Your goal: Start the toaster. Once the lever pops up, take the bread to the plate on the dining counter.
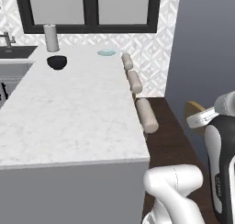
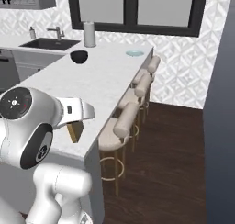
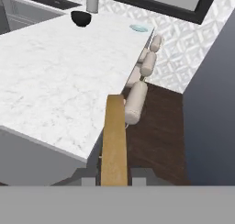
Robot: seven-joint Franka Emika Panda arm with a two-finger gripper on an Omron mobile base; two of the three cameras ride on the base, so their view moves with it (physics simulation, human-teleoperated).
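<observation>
My gripper (image 3: 114, 177) is shut on the bread (image 3: 114, 140), a golden-brown slice seen edge-on between the two dark fingertips. It hangs just off the near right corner of the dining counter (image 3: 55, 81), above the dark floor by the stools. In the right base view the bread (image 2: 75, 131) pokes out under my hand, at the counter's near corner. From the left base it is the bread (image 1: 193, 109) behind my wrist. The pale blue-green plate (image 3: 138, 28) (image 1: 106, 53) (image 2: 134, 53) lies at the counter's far right end. The toaster is out of view.
A dark bowl (image 1: 57, 62) and a paper towel roll (image 1: 51, 37) stand at the counter's far end. Three beige stools (image 1: 147, 115) line its right edge. A sink (image 2: 46, 43) sits at the far left. A grey wall (image 3: 211, 103) closes the right side.
</observation>
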